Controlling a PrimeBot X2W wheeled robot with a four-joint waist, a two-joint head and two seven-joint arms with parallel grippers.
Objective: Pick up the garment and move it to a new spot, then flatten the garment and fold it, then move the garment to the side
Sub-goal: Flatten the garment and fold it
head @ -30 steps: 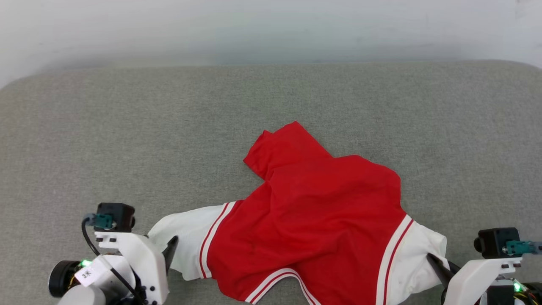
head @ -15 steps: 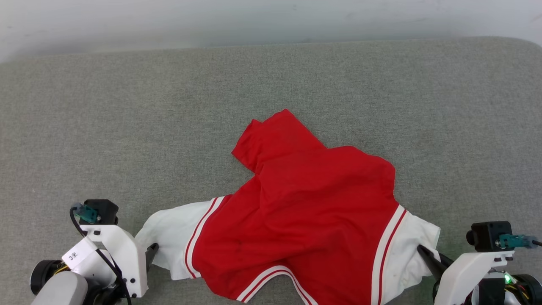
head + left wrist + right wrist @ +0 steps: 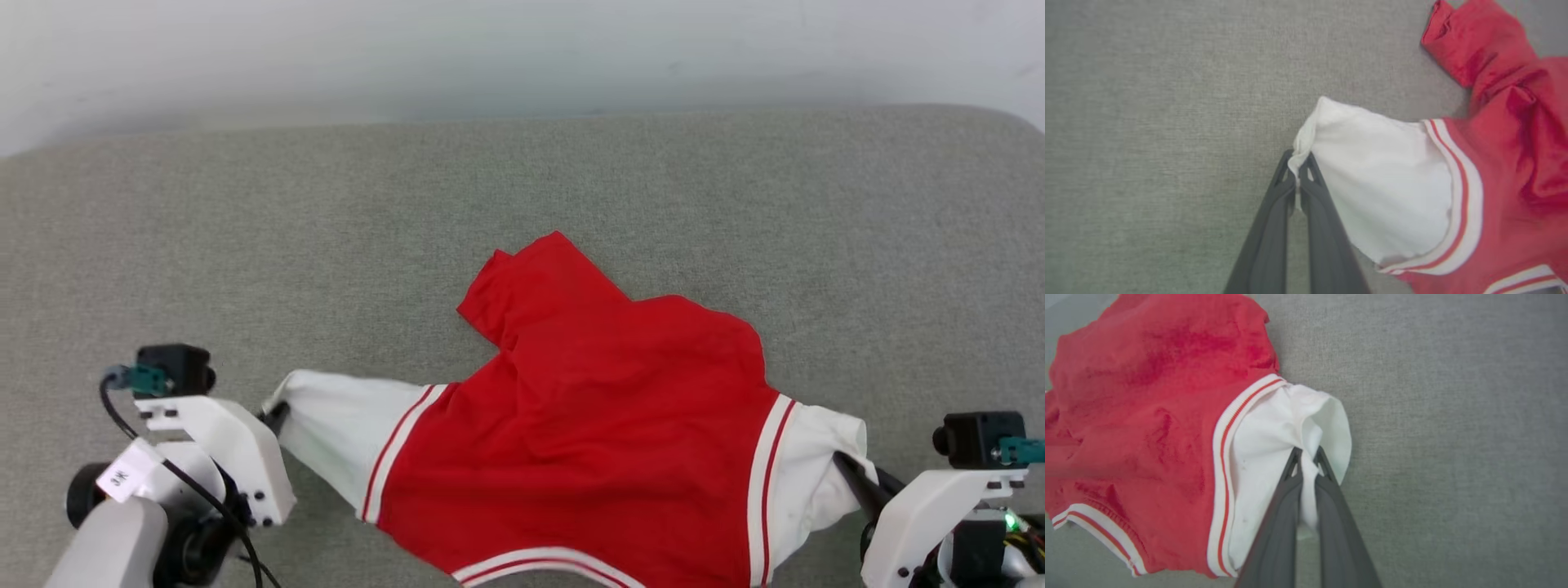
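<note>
At nine o'clock our left gripper [image 3: 1299, 157] clamps its fingers on a white sleeve of the garment [image 3: 588, 408]. At three o'clock our right gripper [image 3: 1307, 452] clamps the other.

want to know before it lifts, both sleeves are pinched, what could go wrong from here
1. The left end effector bites just the edge of the left sleeve; that thin hold may slip when the shirt is lifted.
2. The right end effector holds a bunched wad of the right sleeve, so the pull may be uneven and twist the cloth.
3. The red body is rumpled, with one corner folded over; it may not spread flat.
</note>
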